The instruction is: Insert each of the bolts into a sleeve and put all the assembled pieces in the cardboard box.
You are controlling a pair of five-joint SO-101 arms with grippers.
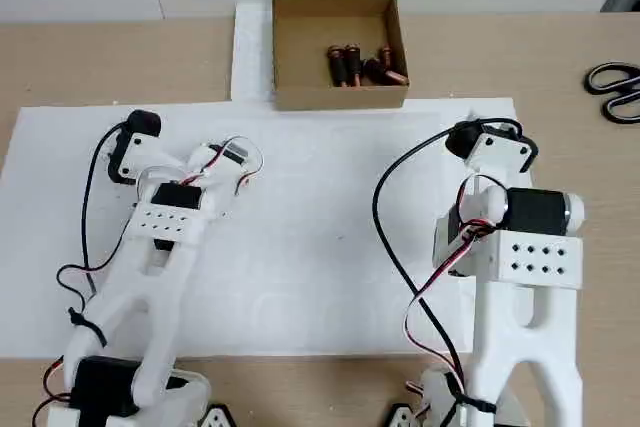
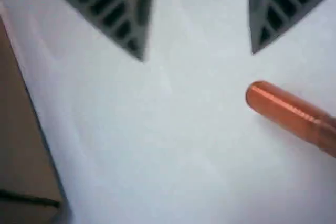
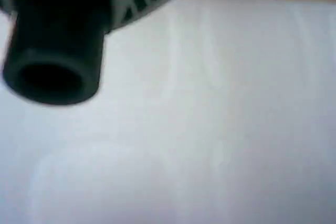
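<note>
A copper bolt (image 2: 291, 111) lies on the white sheet (image 2: 157, 145), just ahead of my left gripper (image 2: 197, 53), which hangs open above the sheet with nothing between its fingers. My right gripper (image 3: 68, 3) is shut on a black sleeve (image 3: 52, 64), whose hollow end faces the camera just above the sheet. The cardboard box (image 1: 286, 47) stands at the back centre and holds several assembled pieces (image 1: 362, 65). In the high view the left arm (image 1: 170, 212) is over the sheet's left part and the right arm (image 1: 505, 222) over its right part.
Scissors (image 1: 615, 89) lie on the wooden table at the far right. The white sheet (image 1: 320, 247) covers the table's middle, with bare sheet between the two arms. A strip of bare table (image 2: 21, 145) shows beside the sheet near the left gripper.
</note>
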